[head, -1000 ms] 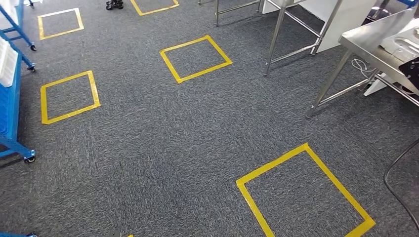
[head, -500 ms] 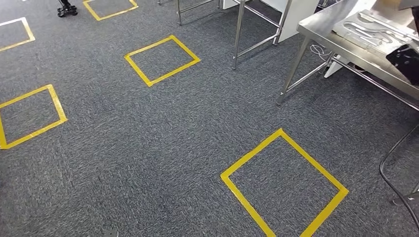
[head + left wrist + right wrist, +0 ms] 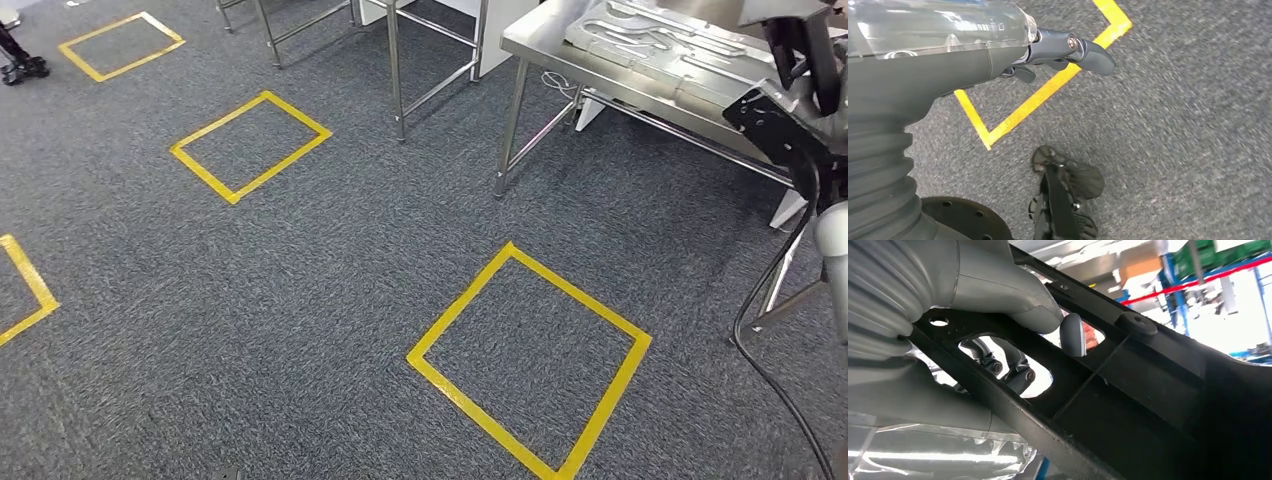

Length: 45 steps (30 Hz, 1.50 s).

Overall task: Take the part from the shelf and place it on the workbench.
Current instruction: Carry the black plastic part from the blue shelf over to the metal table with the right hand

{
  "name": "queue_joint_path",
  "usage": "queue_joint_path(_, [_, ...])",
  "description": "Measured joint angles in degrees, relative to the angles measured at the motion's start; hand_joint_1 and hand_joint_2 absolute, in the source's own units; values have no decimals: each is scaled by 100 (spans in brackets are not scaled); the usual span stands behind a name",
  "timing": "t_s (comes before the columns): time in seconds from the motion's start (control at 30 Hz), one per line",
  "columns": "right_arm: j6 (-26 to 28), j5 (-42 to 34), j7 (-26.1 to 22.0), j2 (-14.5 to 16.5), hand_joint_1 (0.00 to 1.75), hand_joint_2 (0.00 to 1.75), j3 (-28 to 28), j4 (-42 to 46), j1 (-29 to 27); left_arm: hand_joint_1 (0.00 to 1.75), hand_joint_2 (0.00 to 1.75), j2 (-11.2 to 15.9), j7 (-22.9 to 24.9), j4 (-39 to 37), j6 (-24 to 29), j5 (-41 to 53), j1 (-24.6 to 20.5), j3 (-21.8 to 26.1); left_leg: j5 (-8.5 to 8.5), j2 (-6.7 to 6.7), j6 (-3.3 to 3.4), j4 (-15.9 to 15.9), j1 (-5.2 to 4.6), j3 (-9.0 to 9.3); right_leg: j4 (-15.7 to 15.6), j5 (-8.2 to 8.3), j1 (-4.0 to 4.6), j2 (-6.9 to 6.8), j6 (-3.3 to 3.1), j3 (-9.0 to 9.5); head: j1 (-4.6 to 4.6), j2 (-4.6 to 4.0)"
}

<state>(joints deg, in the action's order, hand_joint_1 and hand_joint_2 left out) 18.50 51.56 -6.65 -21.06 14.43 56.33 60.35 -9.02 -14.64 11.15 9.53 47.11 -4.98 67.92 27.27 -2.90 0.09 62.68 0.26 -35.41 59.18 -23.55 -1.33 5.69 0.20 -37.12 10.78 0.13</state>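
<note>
The part (image 3: 1128, 405), a flat black plastic piece with cut-out windows and raised ribs, sits in the right hand (image 3: 1013, 325). In the right wrist view the thick grey thumb (image 3: 1072, 334) presses across one face of it, while the darker fingers (image 3: 1013, 371) show through a window in the piece, curled against the other face, so the part is clamped between thumb and fingers. In the head view the same black part (image 3: 775, 125) stands at the right edge, held up just in front of the steel workbench (image 3: 535, 38) and overlapping its near edge; I cannot tell whether it touches the bench. A grey moulded tray (image 3: 660, 45) lies on the benchtop. A black cable (image 3: 765, 300) hangs down to the carpet (image 3: 300, 300) beside the bench legs.

The left hand (image 3: 1063, 50) hangs over the carpet, holding nothing, its fingers slightly bent and apart, above a corner of yellow tape (image 3: 1038, 100).

Compared with the earlier head pictures, the whole scene has slid to the left: the camera has turned toward the workbench. The bench, a corner at the right edge a second ago, now reaches well into the upper right, the blue shelf frame on the left is out of sight, and the large yellow square (image 3: 530, 365) lies nearer the middle. The held part shows more fully than before.
</note>
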Motion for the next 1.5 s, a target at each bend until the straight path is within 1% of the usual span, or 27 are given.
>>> queue_joint_path(0.07, [-24, 4, 9, 32, 175, 175, 33, -44, 41, 0, 175, 5, -10, 0, -6, 2, 3, 13, -84, -149, 43, -334, -2, 148, -10, 33, -20, 135, 70, -34, 1, 0])
queue_joint_path(0.13, [-57, 8, 30, 45, 175, 175, 56, -79, 54, 0, 175, 3, -14, 0, -8, 3, -9, 15, -115, -24, 93, -390, 0, 176, -46, 73, -40, 257, 157, -57, 1, 0])
queue_joint_path(0.2, [-92, 11, 50, 40, 175, 175, 65, -114, 88, 0, 175, 0, -13, 0, -7, 4, -23, 18, -178, 127, 174, -480, 20, 199, 88, -28, -19, 62, 206, -143, -2, 0])
queue_joint_path(0.27, [-132, 23, 61, 48, 175, 175, 81, -150, 154, 0, 175, 1, -11, 0, -7, 8, -21, 19, -214, 276, 226, -530, 10, 202, 655, -366, 0, -331, 220, -404, -5, -1])
queue_joint_path(0.3, [-152, 30, 64, 58, 175, 175, 95, -172, 178, 0, 175, 2, -11, 0, -7, 9, -15, 20, -215, 350, 235, -529, -1, 196, 1040, -550, -5, -450, 229, -572, -4, -1])
queue_joint_path(0.37, [-182, 42, 72, 69, 175, 175, 121, -216, 187, 0, 175, 2, -10, 0, -9, 10, -6, 22, -203, 502, 235, -520, -10, 192, 1491, -681, -14, -536, 250, -745, -6, -1])
queue_joint_path(0.43, [-193, 46, 86, 73, 175, 175, 134, -242, 198, 0, 175, -2, -9, 0, -14, 13, -7, 23, -180, 645, 218, -497, -10, 194, 1121, -437, -15, -614, 256, -503, -6, -1])
queue_joint_path(0.5, [-199, 39, 97, 78, 175, 175, 139, -250, 250, 0, 175, -4, -5, 0, -21, 16, -12, 23, -137, 776, 180, -456, -33, 197, 354, -168, 22, -930, 220, -68, -5, -2])
queue_joint_path(0.57, [-213, -6, 94, 99, 175, 175, 144, -256, 313, 0, 175, -1, 2, 0, -26, 18, -15, 23, -94, 895, 126, -416, -78, 204, -1, -101, 67, -1176, 151, 107, -5, -1])
queue_joint_path(0.6, [-222, -58, 83, 119, 175, 175, 148, -262, 334, 0, 175, 3, 6, 0, -29, 19, -17, 23, -79, 966, 100, -411, -101, 213, 8, -101, 80, -1168, 115, 93, -4, -1])
queue_joint_path(0.63, [-230, -122, 65, 139, 175, 175, 152, -264, 350, 0, 175, 4, 10, 0, -33, 19, -16, 23, -58, 1036, 70, -402, -107, 224, -4, -87, 69, -1071, 88, 80, -4, -1])
queue_joint_path(0.67, [-236, -189, 41, 166, 175, 175, 155, -267, 365, 0, 175, 6, 13, 0, -37, 20, -19, 23, -20, 1016, 36, -374, -96, 230, -14, -78, 55, -983, 59, 70, 0, -1])
queue_joint_path(0.73, [-279, -363, -16, 230, 175, 175, 157, -269, 405, 0, 175, 9, 15, 0, -48, 22, -23, 23, 198, 742, -26, -61, -59, 108, -33, -65, 23, -858, -16, 66, 5, -1])
queue_joint_path(0.8, [-452, -694, -117, 327, 175, 175, 157, -270, 426, 0, 175, 10, 21, 0, -56, 24, -9, 23, 555, 426, -61, 690, -28, -229, -38, -73, 19, -733, -70, 62, 11, -1])
queue_joint_path(0.87, [-760, -1257, -284, 459, 175, 175, 157, -270, 399, 0, 175, 9, 35, 0, -57, 25, 18, 24, 703, 355, -66, 1281, -21, -530, -37, -84, 36, -570, -88, 76, 14, -1])
queue_joint_path(0.9, [-896, -1525, -352, 520, 175, 175, 157, -269, 378, 0, 175, 9, 43, 0, -57, 25, 25, 25, 605, 351, -51, 1260, -20, -545, -35, -92, 46, -496, -88, 94, 13, -1])
queue_joint_path(0.93, [-1021, -1777, -409, 580, 175, 175, 157, -264, 362, 0, 175, 9, 50, 0, -57, 25, 24, 26, 411, 350, -27, 1024, -21, -465, -33, -103, 53, -433, -83, 116, 13, -1])
queue_joint_path(1.0, [-1140, -2045, -460, 656, 175, 175, 158, -246, 350, 0, 175, 14, 64, 0, -49, 25, 11, 33, -4, 329, 56, 222, -38, -144, -27, -135, 71, -352, -56, 158, 13, -2])
queue_joint_path(1.03, [-1163, -2115, -472, 684, 175, 175, 158, -232, 351, 0, 175, 18, 71, 0, -39, 25, 1, 37, -103, 316, 92, -91, -49, -12, -27, -148, 79, -331, -33, 166, 13, -2])
queue_joint_path(1.07, [-1174, -2162, -482, 707, 175, 175, 159, -220, 351, 0, 175, 22, 80, 0, -27, 25, -6, 40, -131, 305, 122, -287, -59, 68, -33, -154, 83, -317, -4, 170, 13, -2])
queue_joint_path(1.17, [-1151, -2215, -475, 755, 175, 175, 171, -181, 334, 0, 175, 19, 111, 0, 0, 25, -14, 43, -97, 302, 202, -430, -53, 152, 16, -145, 84, -329, 98, 174, 13, -1])
queue_joint_path(1.23, [-1100, -2224, -462, 776, 175, 175, 196, -142, 341, 0, 175, 10, 120, 0, 8, 28, -12, 44, -95, 301, 257, -475, -31, 237, 264, -260, 79, -404, 139, 57, 11, 0])
queue_joint_path(1.33, [-1012, -2233, -447, 802, 175, 175, 230, -123, 350, 0, 175, 6, 120, 0, 8, 36, -9, 45, -23, 299, 290, -493, -26, 349, 1249, -613, 59, -499, 192, -538, 10, 0])
queue_joint_path(1.37, [-1000, -2234, -440, 809, 175, 175, 238, -122, 334, 0, 175, 4, 121, 0, 7, 37, -4, 45, 20, 299, 290, -493, -26, 398, 1480, -645, 52, -510, 210, -721, 10, 0])
queue_joint_path(1.4, [-994, -2235, -434, 815, 175, 175, 248, -122, 319, 0, 175, 2, 122, 0, 7, 38, 4, 45, 69, 299, 282, -492, -26, 458, 1517, -581, 48, -520, 218, -814, 10, 0])
queue_joint_path(1.43, [-991, -2235, -430, 820, 175, 175, 260, -120, 310, 0, 175, -4, 124, 0, 6, 38, 10, 45, 126, 299, 270, -492, -25, 532, 1335, -411, 47, -529, 213, -800, 10, 0])
queue_joint_path(1.5, [-981, -2235, -428, 826, 175, 175, 283, -113, 313, 0, 175, -16, 125, -1, 6, 42, 21, 45, 253, 302, 236, -497, -25, 682, 581, 101, 65, -564, 157, -564, 9, -1])
